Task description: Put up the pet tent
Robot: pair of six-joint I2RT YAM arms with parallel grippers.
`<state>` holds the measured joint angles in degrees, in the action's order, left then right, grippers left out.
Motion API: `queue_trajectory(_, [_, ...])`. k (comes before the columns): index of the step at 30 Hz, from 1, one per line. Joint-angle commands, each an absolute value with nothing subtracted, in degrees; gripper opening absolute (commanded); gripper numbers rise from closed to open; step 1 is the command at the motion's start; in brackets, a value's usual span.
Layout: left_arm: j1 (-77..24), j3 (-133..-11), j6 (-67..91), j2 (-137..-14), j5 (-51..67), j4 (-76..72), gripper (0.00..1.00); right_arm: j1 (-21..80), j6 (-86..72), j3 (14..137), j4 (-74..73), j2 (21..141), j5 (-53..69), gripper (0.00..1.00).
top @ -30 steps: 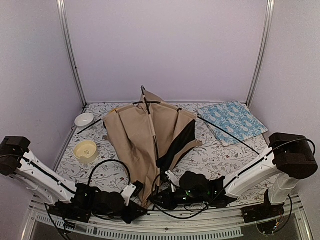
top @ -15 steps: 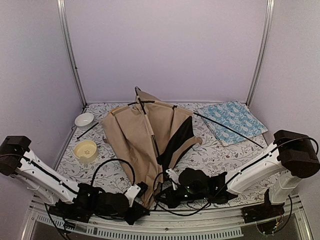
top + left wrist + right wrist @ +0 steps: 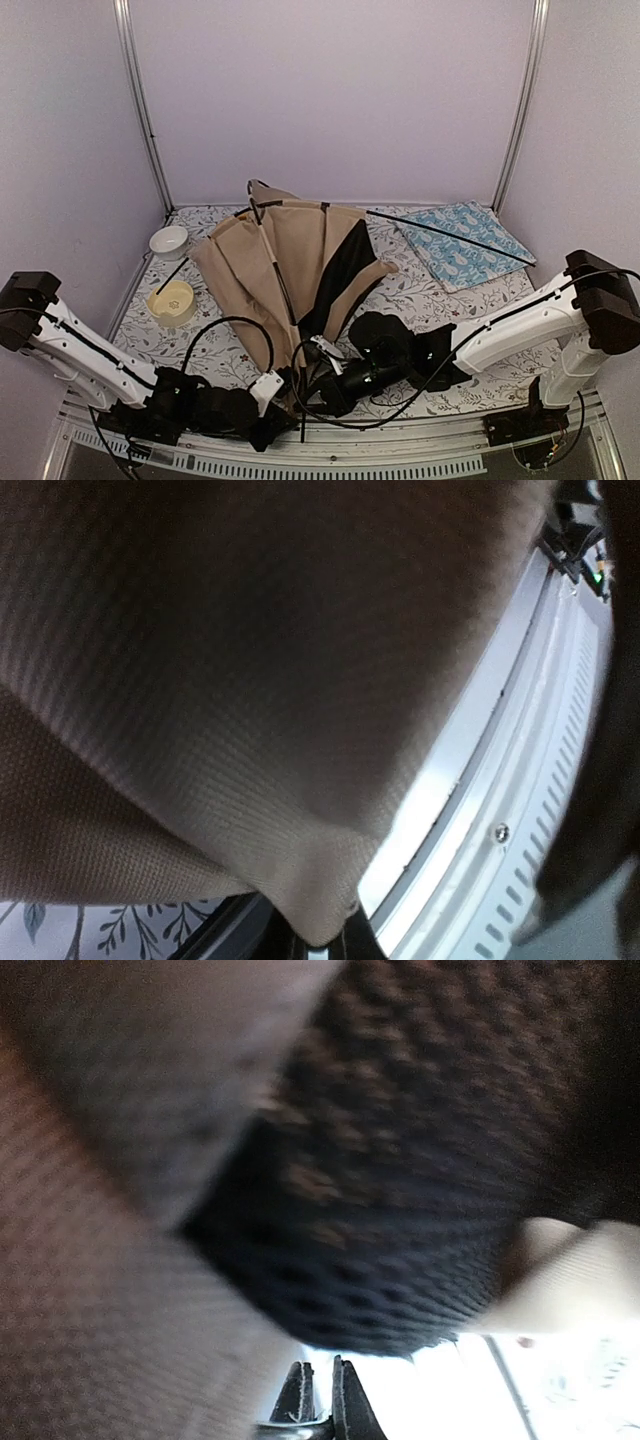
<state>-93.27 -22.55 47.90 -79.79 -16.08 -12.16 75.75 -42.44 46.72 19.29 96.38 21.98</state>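
Observation:
The pet tent (image 3: 285,265) is a tan canvas heap with a black inner panel (image 3: 345,270), half raised in the middle of the table. One thin black pole (image 3: 450,235) sticks out to the right over the cushion. At the tent's near tip, my left gripper (image 3: 272,385) is shut on a corner of the tan fabric (image 3: 250,680), which runs down between the jaws (image 3: 320,945). My right gripper (image 3: 322,348) sits just right of it under the black trim. In the right wrist view its fingertips (image 3: 320,1400) stand together with a thin dark pole between them, below black mesh (image 3: 400,1160).
A blue patterned cushion (image 3: 465,243) lies at the back right. A yellow bowl (image 3: 172,300) and a white bowl (image 3: 168,240) sit at the left edge. The table's metal front rail (image 3: 500,780) runs close beside the left gripper. Black cables loop near both grippers.
The tent's top and crossing poles have swung to the left and the long pole has lifted. My right gripper has moved left toward the tent and closed. The left gripper has held its place.

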Motion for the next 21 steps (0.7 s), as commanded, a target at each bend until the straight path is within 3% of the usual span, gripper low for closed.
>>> queue_trajectory(1, [-96.7,-22.4,44.4,-78.5,-8.3,-10.0,0.0,73.4,-42.9,52.1,25.3,91.9,20.6,0.0])
queue_trajectory(12, [-100.5,-19.6,42.4,-76.8,-8.1,-17.1,0.0,69.1,-42.6,51.8,27.1,90.0,11.4,0.0])
queue_trajectory(21, [-102.4,-19.3,43.2,-79.4,-7.4,-19.7,0.0,64.5,-43.7,50.9,29.9,88.7,11.6,0.0])
